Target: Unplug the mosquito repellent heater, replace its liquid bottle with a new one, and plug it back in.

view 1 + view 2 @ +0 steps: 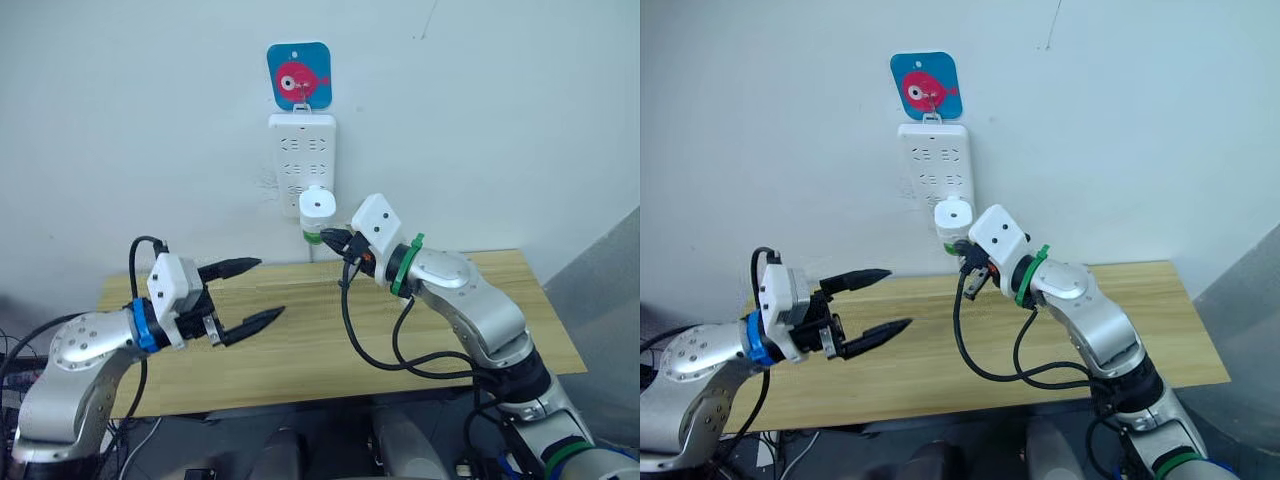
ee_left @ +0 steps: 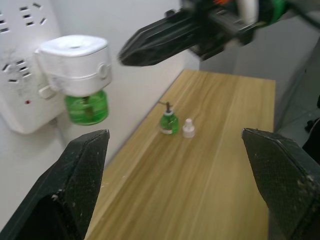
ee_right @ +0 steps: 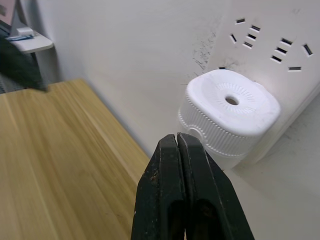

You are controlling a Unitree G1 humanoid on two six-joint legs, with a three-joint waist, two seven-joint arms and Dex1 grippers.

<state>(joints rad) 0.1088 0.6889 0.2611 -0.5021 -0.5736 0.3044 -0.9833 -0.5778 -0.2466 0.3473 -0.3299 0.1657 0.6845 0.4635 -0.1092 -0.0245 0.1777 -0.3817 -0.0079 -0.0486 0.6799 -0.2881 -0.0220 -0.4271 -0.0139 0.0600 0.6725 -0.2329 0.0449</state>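
Mosquito repellent heater (image 1: pixel 317 205) is plugged into the lower part of the white power strip (image 1: pixel 301 150) on the wall, w/ a green liquid bottle (image 2: pixel 87 107) screwed in under it; bottle looks part full, level hard to read. Heater is white smooth plastic, rounded-square top w/ a small centre hole and fine radial ribs, ribbed band round its side. Strip is a tall rounded slab w/ rows of slot sockets; above it hangs a blue card w/ a pink fish (image 1: pixel 299 76). Below the strip, on the wooden worktop (image 1: pixel 300 350) close to the wall, stands a 2nd small green bottle (image 2: pixel 169 122) w/ a thin wick sticking up, uncapped, and touching or just beside it a small clear cap (image 2: pixel 188 128). Right hand (image 1: pixel 334 240) is clenched, black fingers pressed flat together, holding nothing, tips just beside the heater's bottle, right of the strip; contact can't be told. Left hand (image 1: pixel 252 292) is released, fingers spread wide, empty, hovering over the worktop well below and left of the strip. Worktop is light wood-grain board, rectangular.
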